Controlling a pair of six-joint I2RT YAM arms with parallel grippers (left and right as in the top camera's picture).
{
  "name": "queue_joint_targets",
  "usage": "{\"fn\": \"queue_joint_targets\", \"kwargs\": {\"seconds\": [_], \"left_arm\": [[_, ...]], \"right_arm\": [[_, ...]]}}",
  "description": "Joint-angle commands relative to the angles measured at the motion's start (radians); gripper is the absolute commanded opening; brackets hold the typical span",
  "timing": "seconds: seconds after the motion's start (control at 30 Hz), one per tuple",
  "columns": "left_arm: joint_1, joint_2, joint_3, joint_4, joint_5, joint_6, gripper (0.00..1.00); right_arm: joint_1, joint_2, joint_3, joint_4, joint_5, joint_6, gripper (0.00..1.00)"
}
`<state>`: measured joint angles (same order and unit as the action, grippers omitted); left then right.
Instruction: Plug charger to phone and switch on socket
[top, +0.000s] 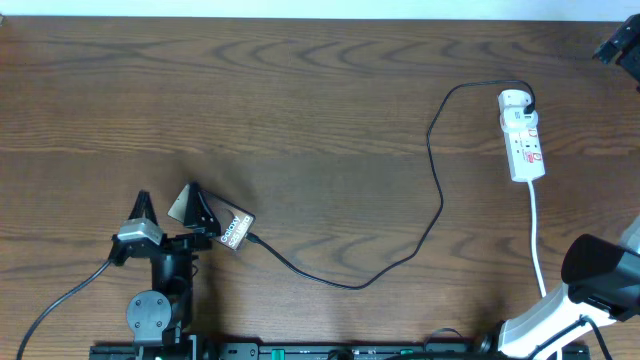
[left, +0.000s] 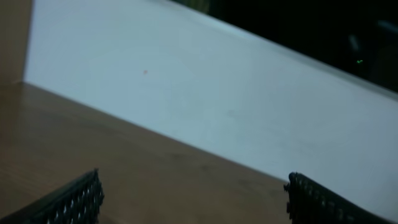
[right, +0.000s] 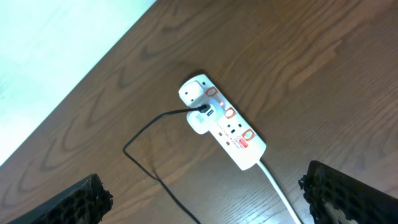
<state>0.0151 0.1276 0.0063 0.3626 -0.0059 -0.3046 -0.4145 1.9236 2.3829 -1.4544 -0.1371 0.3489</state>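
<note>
The brown phone (top: 236, 229) lies on the table at the lower left with its white lettering up. The thin black charger cable (top: 436, 190) runs from the white socket strip (top: 522, 135) at the right to the phone, and its tip meets the phone's right edge. My left gripper (top: 170, 208) is open; its right finger crosses over the phone's left part. The left wrist view shows the open, empty jaws (left: 194, 199) and no phone. My right gripper (right: 205, 202) is open and empty, above the table near the socket strip (right: 224, 121) and the cable (right: 144, 163).
The strip's white cord (top: 537, 240) runs down towards the right arm (top: 600, 268) at the lower right. My right gripper's fingers hang at the top right corner. A white wall (left: 205, 93) borders the table's far edge.
</note>
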Motion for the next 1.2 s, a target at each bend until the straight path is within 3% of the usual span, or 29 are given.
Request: {"fn": "queue_joint_targets", "kwargs": {"seconds": [0.0, 0.33, 1.17], "left_arm": [[0.035, -0.064, -0.002, -0.084, -0.010, 0.023, 0.91], [0.040, -0.127, -0.002, -0.443, -0.009, 0.024, 0.91], [0.041, -0.124, -0.002, -0.436, -0.009, 0.050, 0.91]], "right_arm": [[0.003, 0.003, 0.003, -0.002, 0.008, 0.010, 0.99], [0.003, 0.003, 0.003, -0.002, 0.008, 0.010, 0.99], [0.003, 0.003, 0.003, -0.002, 0.008, 0.010, 0.99]]}}
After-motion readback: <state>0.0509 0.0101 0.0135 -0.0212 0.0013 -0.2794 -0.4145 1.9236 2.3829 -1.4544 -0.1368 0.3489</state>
